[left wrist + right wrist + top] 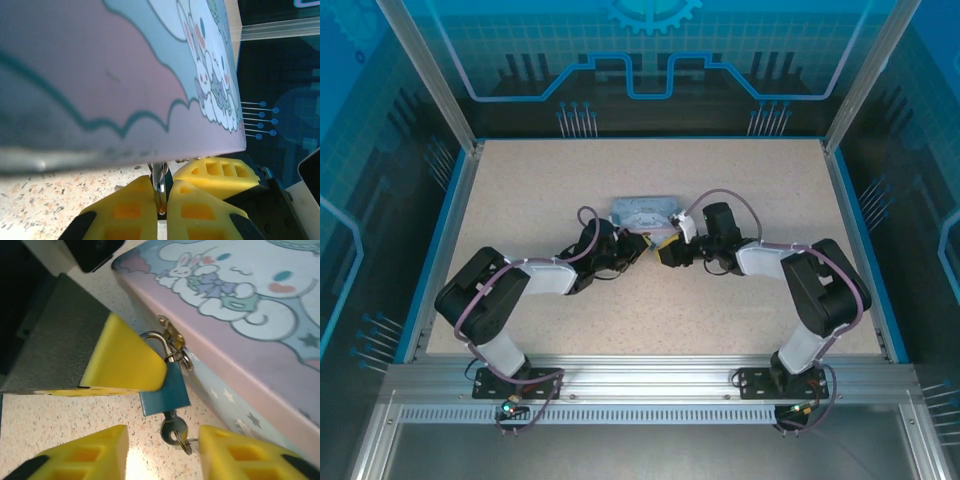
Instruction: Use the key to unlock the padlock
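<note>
Right wrist view showed the padlock (167,390) hanging by its shackle from the brass hasp (170,332) on the side wall of the tin (240,355). The key (173,428) stuck out of the padlock's underside, and a small ring (186,444) dangled from it. The right gripper (162,450) had its fingers apart on either side of the key, touching neither key nor padlock.

Left wrist view, looking over the top of the tin's lid, showed the left gripper (160,207) pressed together on a thin metal bar hanging at the tin's edge. The right wrist view showed one of the left gripper's fingers (125,362) lying over the padlock's upper corner.

Top external view placed both grippers tip to tip just beside the tin's near side on the speckled table (570,180). The padlock and key were too small to make out there.
</note>
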Available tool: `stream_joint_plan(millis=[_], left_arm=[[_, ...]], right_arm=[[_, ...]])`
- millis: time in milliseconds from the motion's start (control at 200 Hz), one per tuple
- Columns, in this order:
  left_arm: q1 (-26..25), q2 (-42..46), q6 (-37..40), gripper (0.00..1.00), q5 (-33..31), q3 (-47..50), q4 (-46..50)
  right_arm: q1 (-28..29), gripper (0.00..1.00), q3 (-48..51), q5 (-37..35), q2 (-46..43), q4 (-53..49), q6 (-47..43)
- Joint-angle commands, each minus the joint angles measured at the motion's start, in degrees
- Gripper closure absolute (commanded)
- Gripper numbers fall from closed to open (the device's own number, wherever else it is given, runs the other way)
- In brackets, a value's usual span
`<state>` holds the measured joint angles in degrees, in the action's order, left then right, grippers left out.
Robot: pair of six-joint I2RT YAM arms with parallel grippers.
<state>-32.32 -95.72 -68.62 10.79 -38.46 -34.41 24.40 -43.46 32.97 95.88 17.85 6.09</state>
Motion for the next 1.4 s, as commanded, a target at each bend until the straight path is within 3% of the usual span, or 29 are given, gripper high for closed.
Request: stream_joint_plan(millis=[0, 260, 345, 440, 555, 705, 875, 1065, 1251, 1396], left_arm=[[-0.3, -1.06, 0.65, 1.0, 0.75, 0.42, -1.67], [-0.34, -6.34, -1.47, 1.0, 0.55, 1.82, -5.66], [-0.29, -6.5, -1.03, 0.85, -0.19, 2.33, -5.39], [-0.29, -5.48, -0.12, 0.56, -1.02, 2.67, -3.49], [-0.32, -2.86, 0.65, 0.39, -2.07, 3.93, -1.4], [-0.31, 4.44, 2.94, 0.25, -4.1, 6.22, 6.51], [1.47, 15.05, 7.14, 0.16, -6.02, 7.42, 18.51], [12.62, 19.87, 15.63, 0.09, -1.2, 2.99, 27.28], [21.76, 12.19, 19.36, 0.04, 5.93, -3.49, 24.44], [21.07, 2.77, 19.12, 0.03, 11.42, -9.66, 20.29]], right_arm=[[-1.6, 0.47, 1.82, -4.86, -3.48, -1.44, -1.18], [-2.38, 0.36, 3.51, -10.68, -6.81, -4.73, 2.02], [-2.5, 0.34, 3.91, -11.98, -7.42, -4.74, 2.75], [-2.66, 0.32, 2.99, -13.64, -7.55, -6.83, 2.86], [-2.9, 0.29, 1.98, -15.15, -7.97, -8.7, 3.74], [-3.23, 0.22, 0.98, -17.33, -9.17, -11.19, 5.37], [-3.33, 0.15, -0.35, -18.29, -9.05, -12.73, 8.32], [-3.41, 0.05, -4.72, -16.19, -4.63, -13.54, 15.08], [-3.58, 0.03, -11.04, -14.92, 0.58, -16.35, 19.82], [-3.67, 0.0, -15.49, -12.39, 4.29, -18.24, 22.86]])
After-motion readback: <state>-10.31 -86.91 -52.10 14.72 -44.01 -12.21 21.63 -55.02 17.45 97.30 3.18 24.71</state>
